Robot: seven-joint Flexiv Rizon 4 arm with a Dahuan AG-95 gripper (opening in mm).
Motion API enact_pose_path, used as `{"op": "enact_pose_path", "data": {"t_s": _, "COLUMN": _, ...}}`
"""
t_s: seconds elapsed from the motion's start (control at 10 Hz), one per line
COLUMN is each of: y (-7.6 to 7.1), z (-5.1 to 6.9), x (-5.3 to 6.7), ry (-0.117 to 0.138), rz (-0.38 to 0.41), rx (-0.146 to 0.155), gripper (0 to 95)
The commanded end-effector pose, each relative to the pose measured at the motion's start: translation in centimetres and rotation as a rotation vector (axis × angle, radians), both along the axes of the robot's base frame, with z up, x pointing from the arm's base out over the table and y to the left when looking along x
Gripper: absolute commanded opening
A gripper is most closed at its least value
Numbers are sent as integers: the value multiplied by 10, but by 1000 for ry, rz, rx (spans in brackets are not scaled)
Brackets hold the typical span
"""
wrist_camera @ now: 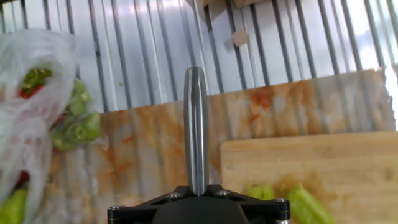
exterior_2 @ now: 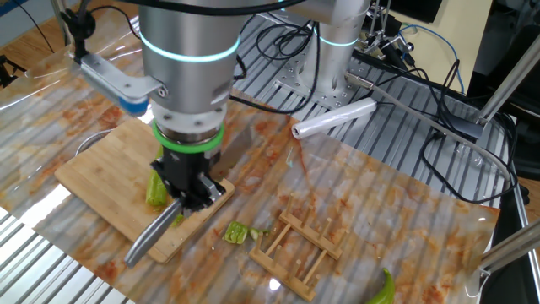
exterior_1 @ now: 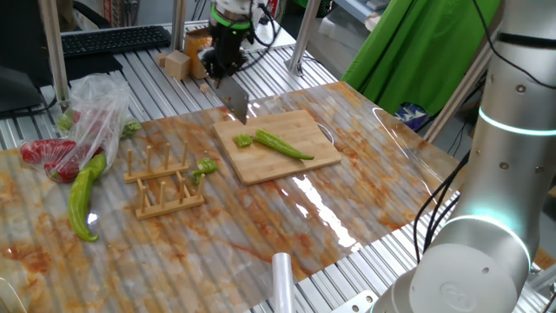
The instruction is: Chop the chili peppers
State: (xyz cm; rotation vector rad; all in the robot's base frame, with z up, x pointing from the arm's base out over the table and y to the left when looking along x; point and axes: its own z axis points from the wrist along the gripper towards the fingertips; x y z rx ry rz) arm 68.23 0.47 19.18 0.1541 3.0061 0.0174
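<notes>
We're clamping the gripper (exterior_2: 192, 196) tight on the knife (exterior_2: 156, 232), and the chili pepper (exterior_1: 280, 144) is lying just below-right of it, long axis crossing the blade.

Chili pepper (exterior_1: 282, 144) on the pale tan bamboo board (exterior_1: 287, 163) is glossy bright green, w/ a lighter green cut chunk (exterior_1: 243, 140) next to it, and the table sheet (exterior_1: 261, 226) is see-thru w/ rusty orange-brown smears all over. Knife blade (exterior_1: 233, 98) is plain silver-grey steel, gripper (exterior_2: 190, 196) black w/ a bright green ring above it, arm (exterior_2: 181, 59) silver-grey w/ a glowing cyan band. Off to the side: paler yellow-green curved pepper (exterior_1: 84, 196), red peppers (exterior_1: 49, 156) in a clear/whitish bag (exterior_1: 100, 109), light wood rack (exterior_1: 165, 184).
</notes>
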Motion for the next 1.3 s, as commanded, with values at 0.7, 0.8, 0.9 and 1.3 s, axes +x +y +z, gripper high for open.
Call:
{"op": "enact_pose_path", "data": {"t_s": 0.7, "y": -22, "z": -5, "x": 8, "ry": 65, "rz": 17, "rx": -7, "gripper": 0}}
{"op": "enact_pose_path", "data": {"t_s": 0.8, "y": -21, "z": -7, "x": 10, "ry": 85, "rz": 57, "rx": -7, "gripper": 0}}
{"op": "enact_pose_path", "data": {"t_s": 0.9, "y": -21, "z": -8, "x": 11, "ry": 95, "rz": 71, "rx": -11, "gripper": 0}}
{"op": "enact_pose_path", "data": {"t_s": 1.3, "y": -18, "z": -12, "x": 16, "ry": 0, "rz": 244, "rx": -62, "gripper": 0}}
